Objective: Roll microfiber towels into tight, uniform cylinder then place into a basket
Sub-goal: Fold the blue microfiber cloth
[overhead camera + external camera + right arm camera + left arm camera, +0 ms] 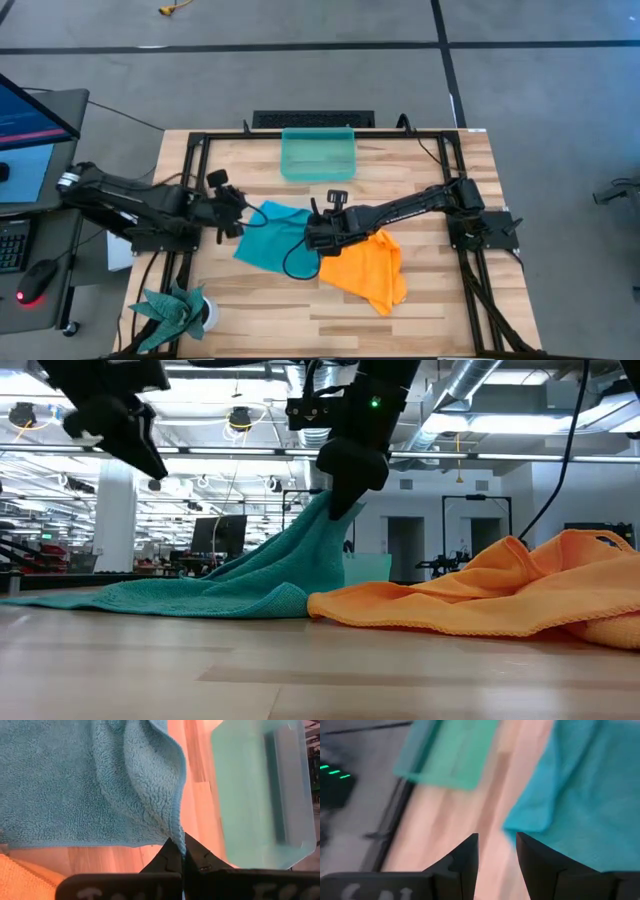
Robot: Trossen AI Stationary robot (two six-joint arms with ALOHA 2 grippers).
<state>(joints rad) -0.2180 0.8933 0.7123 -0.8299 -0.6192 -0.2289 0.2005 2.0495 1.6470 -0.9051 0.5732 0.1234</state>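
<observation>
partly blurred, right gripper (177,851) pinches teal towel (85,785) edge.

Two microfiber towels are counted on the worktop (420,300): one teal towel (268,240) at centre frame, one orange towel (372,270) to its right. One basket (318,154) is counted at upper centre. One potted plant (175,312) is counted at lower left. Two arms are counted, each with one end effector: the left end effector (238,212) at centre left, the right end effector (310,222) at centre. One monitor (30,112) is noted at the left edge.
</observation>
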